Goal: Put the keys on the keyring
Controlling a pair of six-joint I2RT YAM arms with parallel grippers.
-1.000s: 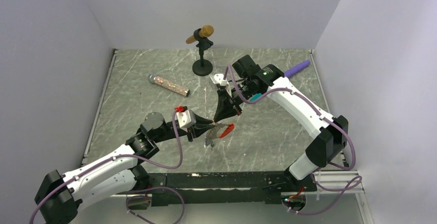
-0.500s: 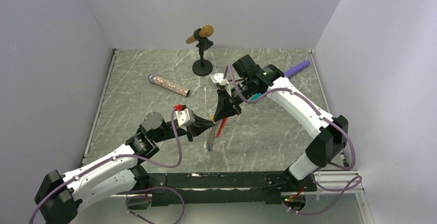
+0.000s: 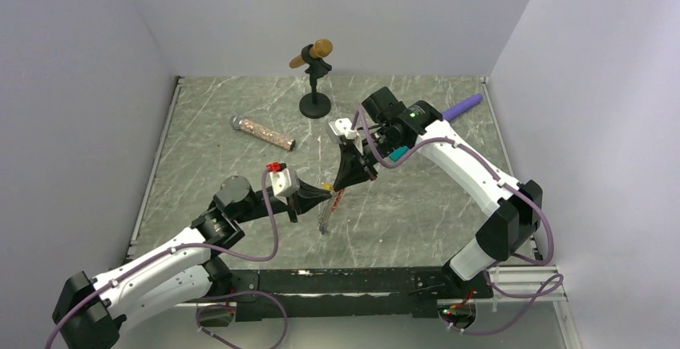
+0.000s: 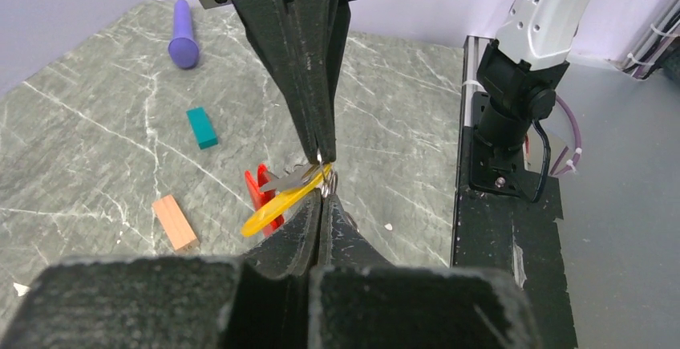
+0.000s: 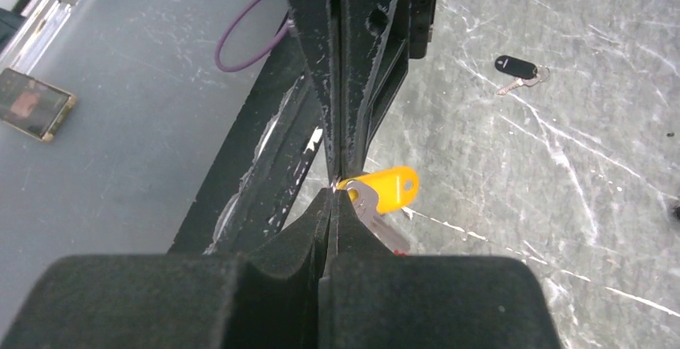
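Observation:
The keyring, a thin silvery ring, is stretched between both grippers above the table, and its red fob hangs below it. My left gripper is shut on the ring's near side. My right gripper comes in from above, shut on the far side. A yellow-tagged key and a bare metal key hang from the ring. In the right wrist view the yellow key dangles beside my right gripper. A black-headed key lies loose on the table. From above, the left gripper and right gripper meet tip to tip.
A teal block, a salmon block and a purple stick lie on the marble table. A microphone on a stand and a glittery tube sit farther back. The right arm's base stands at the near edge.
My left gripper has closed onto the ring and moved slightly up and left. The red fob swung from pointing right to hanging down. The right gripper stayed shut.

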